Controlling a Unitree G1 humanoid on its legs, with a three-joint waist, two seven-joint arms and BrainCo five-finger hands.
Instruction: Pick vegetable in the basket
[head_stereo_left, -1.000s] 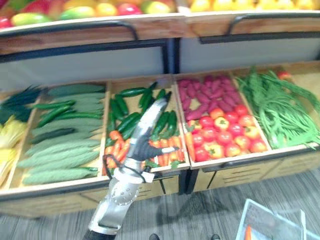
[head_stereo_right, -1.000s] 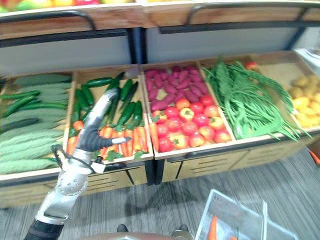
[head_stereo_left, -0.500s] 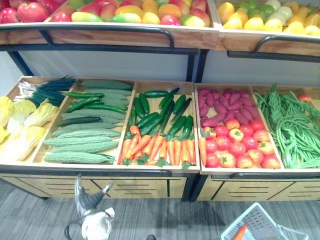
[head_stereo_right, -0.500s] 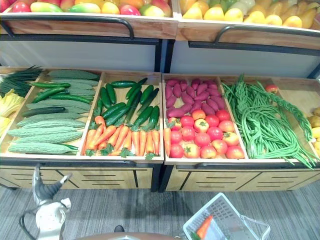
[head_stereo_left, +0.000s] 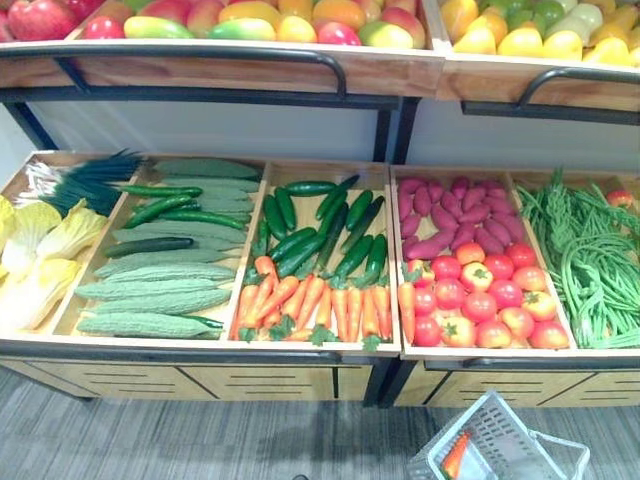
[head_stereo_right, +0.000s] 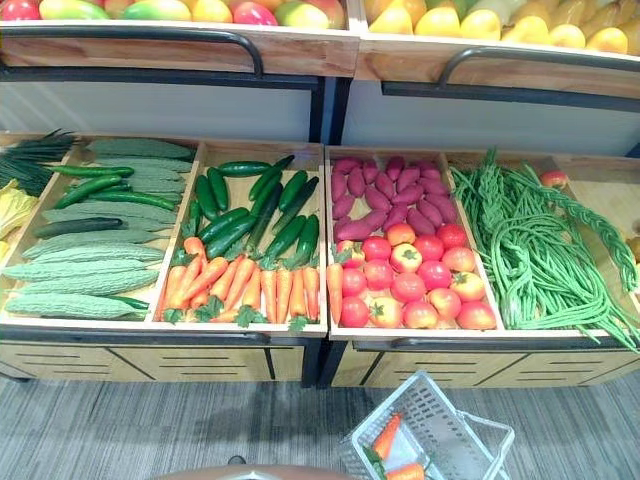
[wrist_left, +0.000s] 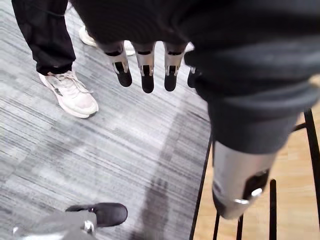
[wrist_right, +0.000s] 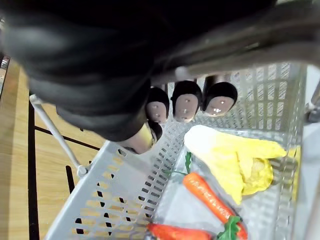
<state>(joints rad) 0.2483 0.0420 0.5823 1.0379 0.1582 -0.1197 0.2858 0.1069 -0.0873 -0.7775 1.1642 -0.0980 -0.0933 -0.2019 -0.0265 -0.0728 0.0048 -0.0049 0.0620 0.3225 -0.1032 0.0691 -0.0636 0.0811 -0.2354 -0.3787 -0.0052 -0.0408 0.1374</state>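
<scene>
A grey plastic basket (head_stereo_right: 447, 412) hangs low at the front right, before the vegetable stand. Inside it lie two carrots (wrist_right: 210, 198) and a pale yellow cabbage (wrist_right: 235, 159). My right hand (wrist_right: 185, 103) has its fingers curled round the basket's handle (wrist_right: 260, 45). My left hand (wrist_left: 145, 65) hangs over the grey floor with straight fingers and holds nothing. In the stand's crate, carrots (head_stereo_left: 316, 305) lie in a row in front of cucumbers (head_stereo_left: 322, 226).
Beside them lie bitter gourds (head_stereo_left: 160, 290), cabbages (head_stereo_left: 40, 250), tomatoes (head_stereo_left: 482, 302), sweet potatoes (head_stereo_left: 450, 205) and long beans (head_stereo_left: 590, 250). A fruit shelf (head_stereo_left: 250, 70) overhangs the crates. A person's leg and white shoe (wrist_left: 70, 95) stand on the floor near my left hand.
My left arm has drawn back from over the carrot crate and dropped below the eye views. The camera has shifted, and the basket shows further left.
</scene>
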